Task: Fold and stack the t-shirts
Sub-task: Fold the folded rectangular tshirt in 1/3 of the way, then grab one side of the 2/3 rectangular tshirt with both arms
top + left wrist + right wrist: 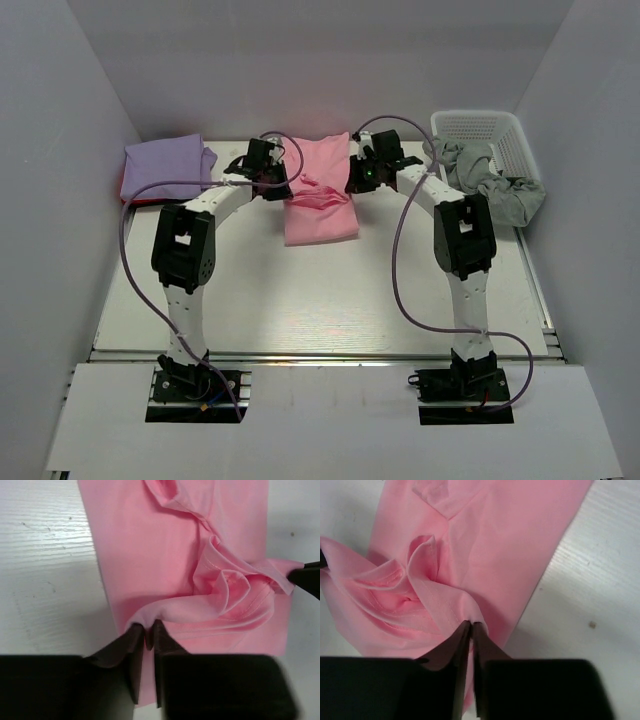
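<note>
At the far middle of the table (300,300), left gripper (148,630) and right gripper (471,626) pinch the pink shirt (320,215) by its bunched edge, jaws narrow; best to lay it flat and even before releasing.

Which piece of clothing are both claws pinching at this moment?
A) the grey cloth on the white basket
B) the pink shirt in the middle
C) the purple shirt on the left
B: each wrist view shows a fold of the pink shirt caught between the tips of the left claw and the right claw.
</note>
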Tool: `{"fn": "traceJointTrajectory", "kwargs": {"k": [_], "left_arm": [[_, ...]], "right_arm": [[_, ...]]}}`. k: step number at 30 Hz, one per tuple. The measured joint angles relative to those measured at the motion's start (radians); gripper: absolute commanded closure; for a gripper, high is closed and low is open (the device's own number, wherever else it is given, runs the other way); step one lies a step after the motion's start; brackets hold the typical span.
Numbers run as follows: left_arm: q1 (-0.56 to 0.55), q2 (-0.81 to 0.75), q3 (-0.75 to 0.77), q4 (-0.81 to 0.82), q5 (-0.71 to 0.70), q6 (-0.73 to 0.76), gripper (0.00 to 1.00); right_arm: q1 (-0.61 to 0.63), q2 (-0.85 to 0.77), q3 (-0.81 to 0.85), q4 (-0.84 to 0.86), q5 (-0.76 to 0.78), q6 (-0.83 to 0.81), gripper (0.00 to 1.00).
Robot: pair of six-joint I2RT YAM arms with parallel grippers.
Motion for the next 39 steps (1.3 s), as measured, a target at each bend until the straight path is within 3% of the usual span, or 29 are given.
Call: {"fn": "traceJointTrajectory", "kwargs": {"k": [1,2,3,9,21,30,34,39], "left_arm": [[0.005,0.013,0.008,0.000,0.000,-0.003,0.40],[0.013,0.030,0.023,0.001,-0.001,-0.002,0.22],[0.020,0.045,0.038,0.002,-0.001,-0.006,0.00],[0.062,0.071,0.093,0.005,-0.005,-0.025,0.00],[0.026,-0.176,-0.269,0.083,0.122,0.028,0.00],[-0.007,-0.185,-0.367,0.068,0.100,0.034,0.00],[-0.024,-0.185,-0.391,0.072,0.087,0.029,0.13],[-0.036,-0.177,-0.423,0.076,0.074,0.019,0.33]], "right_arm": [[-0.003,0.015,0.011,0.012,-0.010,-0.003,0.74],[-0.006,0.034,0.031,0.020,-0.017,-0.006,0.36],[-0.009,0.056,0.057,0.026,-0.026,-0.005,0.10],[-0.024,0.087,0.144,0.064,-0.080,-0.015,0.10],[-0.016,-0.267,-0.391,0.183,-0.192,0.035,0.10],[-0.023,-0.246,-0.476,0.193,-0.124,0.185,0.10],[-0.027,-0.233,-0.492,0.198,-0.095,0.236,0.19],[-0.039,-0.200,-0.528,0.221,-0.109,0.280,0.48]]}}
